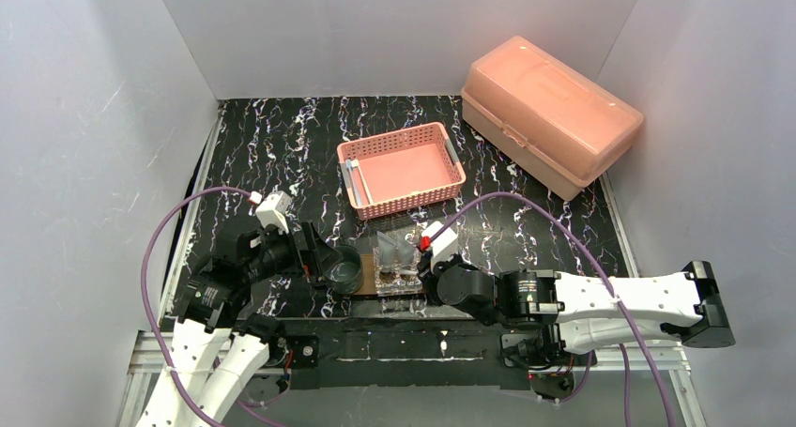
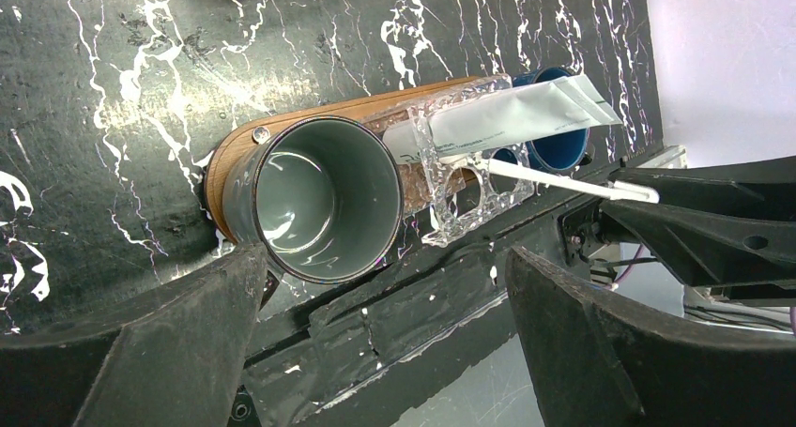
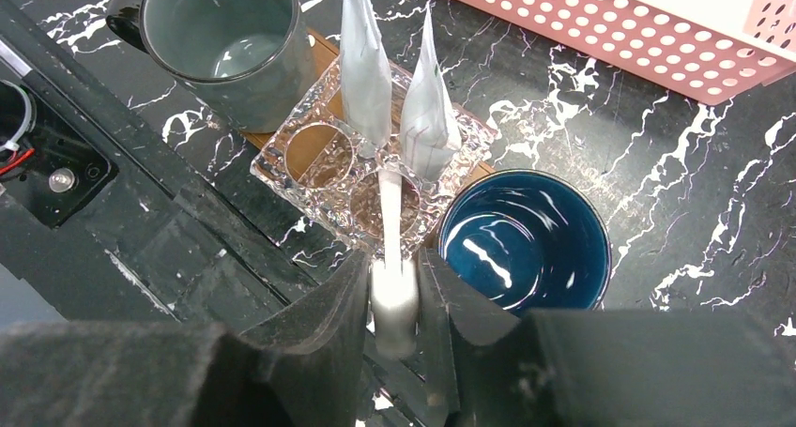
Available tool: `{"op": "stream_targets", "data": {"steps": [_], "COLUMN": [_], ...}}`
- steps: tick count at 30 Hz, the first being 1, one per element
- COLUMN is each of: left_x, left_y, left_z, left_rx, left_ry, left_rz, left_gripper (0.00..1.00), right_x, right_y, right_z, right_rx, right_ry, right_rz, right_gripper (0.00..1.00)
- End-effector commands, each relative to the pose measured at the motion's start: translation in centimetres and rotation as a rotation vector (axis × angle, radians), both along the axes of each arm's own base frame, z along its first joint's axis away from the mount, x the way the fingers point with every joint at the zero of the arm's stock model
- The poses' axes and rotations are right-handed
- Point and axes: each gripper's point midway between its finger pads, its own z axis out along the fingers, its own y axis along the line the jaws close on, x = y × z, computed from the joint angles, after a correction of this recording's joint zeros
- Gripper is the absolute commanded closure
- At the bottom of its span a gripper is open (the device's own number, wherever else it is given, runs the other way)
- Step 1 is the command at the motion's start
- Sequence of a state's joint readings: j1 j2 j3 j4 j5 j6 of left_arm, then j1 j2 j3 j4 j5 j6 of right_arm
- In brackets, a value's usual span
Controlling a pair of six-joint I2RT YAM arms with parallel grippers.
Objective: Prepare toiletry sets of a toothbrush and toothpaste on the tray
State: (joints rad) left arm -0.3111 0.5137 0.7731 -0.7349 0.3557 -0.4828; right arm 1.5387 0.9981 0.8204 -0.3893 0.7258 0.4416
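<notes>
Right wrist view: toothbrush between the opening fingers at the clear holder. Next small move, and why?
Probably finish releasing the toothbrush into the clear holder: the right fingers are opening around its end, and the tip seems to reach a hole beside two toothpaste tubes.

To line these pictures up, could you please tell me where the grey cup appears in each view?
Top external: grey cup low, just left of centre.
Left wrist: grey cup centre-left, mouth toward the camera, on the wooden tray's end.
Right wrist: grey cup at the top left.
Shared landmark: the clear faceted holder, beside the cup in all three.
</notes>
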Motion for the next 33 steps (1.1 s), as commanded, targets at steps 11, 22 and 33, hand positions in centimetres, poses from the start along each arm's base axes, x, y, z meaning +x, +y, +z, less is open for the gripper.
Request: {"op": "stream_targets", "data": {"steps": [11,22,33], "left_x": [-0.1,0.3,1.1], "left_y": [-0.3,-0.7,-0.3], "left_z": [-0.3,-0.2,-0.5], "left_rx": [-0.002,0.002,0.039], "left_ry": [0.002,0.025,0.031], "left_rz": [-0.025,-0.043,-0.031], "left_gripper": [0.02,0.02,0.02], "right_x": [0.3,1.2,3.0], "right_y": [0.4,0.3,2.2], "right_z": [2.9,6.3,11.3], "right_rx": [0.085,0.086,0.018], "right_ry": [-0.026,-0.093,-0.206], "right_rz": [-0.009,-0.025,-0.027], "right_gripper": [0.62,0.58,0.49]}}
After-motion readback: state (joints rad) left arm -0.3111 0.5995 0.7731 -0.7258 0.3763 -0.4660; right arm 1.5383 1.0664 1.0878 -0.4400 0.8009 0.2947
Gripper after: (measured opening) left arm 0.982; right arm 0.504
